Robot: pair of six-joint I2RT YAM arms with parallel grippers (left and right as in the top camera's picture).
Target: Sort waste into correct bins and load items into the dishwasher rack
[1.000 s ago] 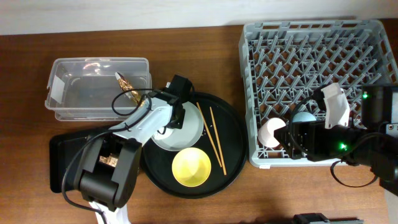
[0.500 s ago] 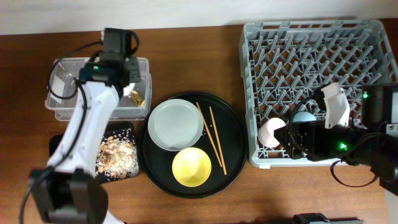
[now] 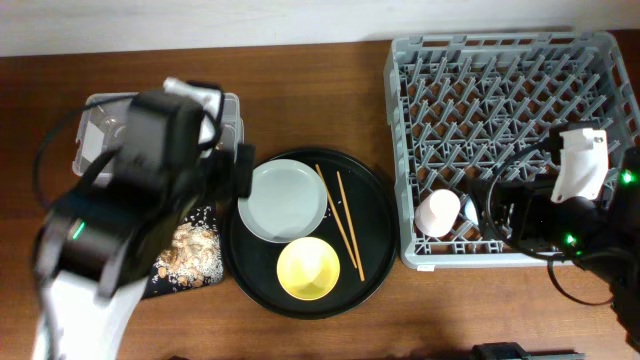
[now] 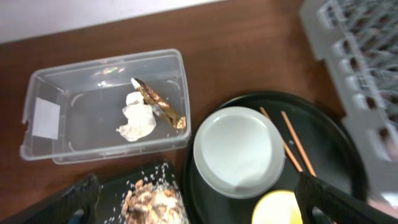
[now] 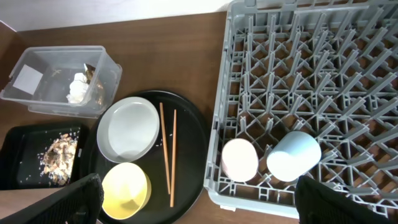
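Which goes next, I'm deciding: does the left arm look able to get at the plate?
Probably yes: the plate lies bare on the round tray, chopsticks beside it, close by the open left gripper.

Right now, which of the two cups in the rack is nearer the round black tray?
The pink cup, at the edge of the rack beside the round black tray. The light blue cup sits just beyond it, farther into the rack.

From my seat the rack (image 3: 396, 150) sits right, with a left cup (image 5: 240, 159) and right cup (image 5: 293, 155) in its near left corner (side by side). Left of it the round tray (image 5: 194, 155) bears the plate (image 5: 127, 129), the bowl (image 5: 126, 185) in front, and the chopsticks (image 5: 168, 152) to their right. Farthest left, the box (image 4: 81, 106) holds the napkin (image 4: 138, 121) and wrapper (image 4: 158, 106); before it, the flat tray (image 5: 18, 155) holds scraps (image 5: 57, 152).
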